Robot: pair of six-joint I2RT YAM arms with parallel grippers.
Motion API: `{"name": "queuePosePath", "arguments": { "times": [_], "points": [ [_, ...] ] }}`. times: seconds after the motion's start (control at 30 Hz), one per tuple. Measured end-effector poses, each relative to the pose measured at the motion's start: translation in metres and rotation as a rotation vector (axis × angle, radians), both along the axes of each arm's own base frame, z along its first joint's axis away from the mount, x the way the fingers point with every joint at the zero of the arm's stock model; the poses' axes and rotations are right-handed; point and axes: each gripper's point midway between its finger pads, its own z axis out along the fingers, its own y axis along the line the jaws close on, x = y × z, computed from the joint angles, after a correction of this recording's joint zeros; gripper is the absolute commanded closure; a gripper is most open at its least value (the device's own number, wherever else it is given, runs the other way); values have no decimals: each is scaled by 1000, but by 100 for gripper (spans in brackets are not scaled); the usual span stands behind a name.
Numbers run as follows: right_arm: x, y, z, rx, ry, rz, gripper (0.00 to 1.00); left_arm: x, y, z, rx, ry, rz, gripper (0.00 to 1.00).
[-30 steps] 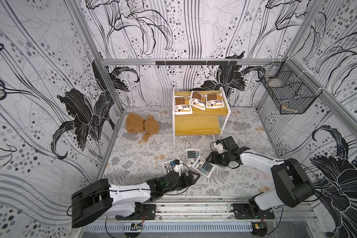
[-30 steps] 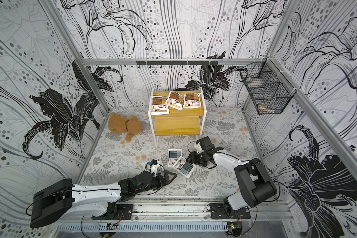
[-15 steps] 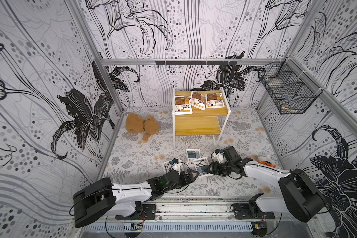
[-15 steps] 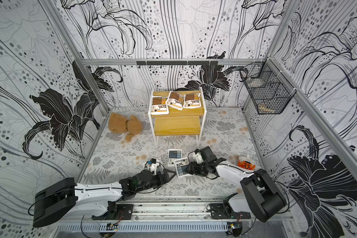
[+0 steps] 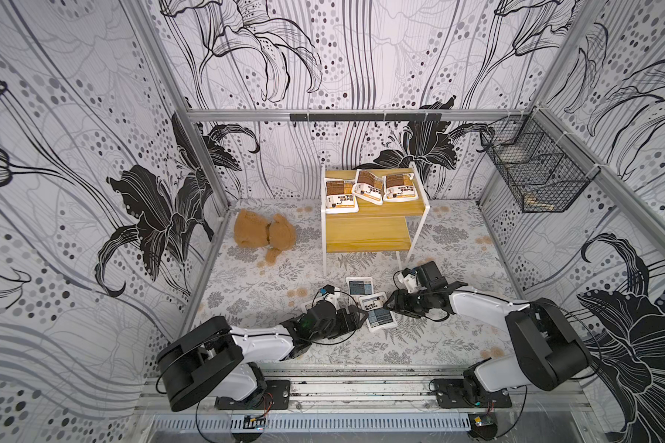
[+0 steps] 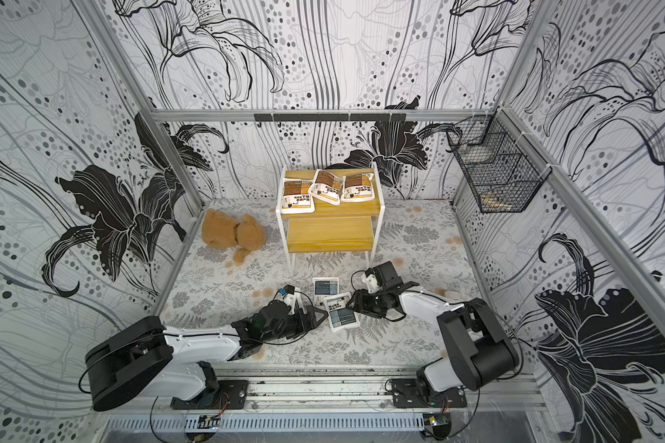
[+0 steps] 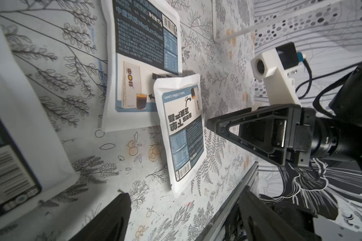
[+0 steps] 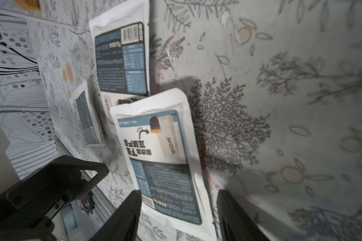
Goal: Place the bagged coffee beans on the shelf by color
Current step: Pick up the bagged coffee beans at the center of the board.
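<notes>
three upper pouches (image 5: 368, 186) lie side by side on the top board of the shelf (image 5: 365, 234), with the teddy bear (image 5: 263, 234) to its left and the wire basket (image 5: 534, 180) hanging off to its right. in front of the shelf lie three floor pouches (image 5: 377, 315), one overlapping another's corner.

The lower board (image 5: 367, 234) of the shelf is left bare and reachable from the front, while its upper board (image 5: 394, 207) is largely taken by three brown-panelled pouches (image 5: 369, 186) (a teddy bear (image 5: 263, 236) lies well apart on the floor).

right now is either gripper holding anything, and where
Nothing held. Right gripper straddles one end of a blue pouch, jaws open; left gripper open too.
</notes>
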Motion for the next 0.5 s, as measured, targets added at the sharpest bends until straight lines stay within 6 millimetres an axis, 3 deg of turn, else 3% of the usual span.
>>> {"name": "queuePosePath", "arguments": {
  "times": [0.1,0.27,0.4,0.5],
  "points": [
    [3,7,1,42,-11,10,37,-3,-3,-14,14,28,-25,21],
    [-1,14,1,115,-18,16,37,-2,-15,-15,-27,26,-51,26],
    [-6,17,1,160,-23,21,37,0,-22,-17,-47,27,-62,35],
    [-9,18,2,178,-24,22,37,0,-25,-20,-55,35,-67,46]
  ]
}}
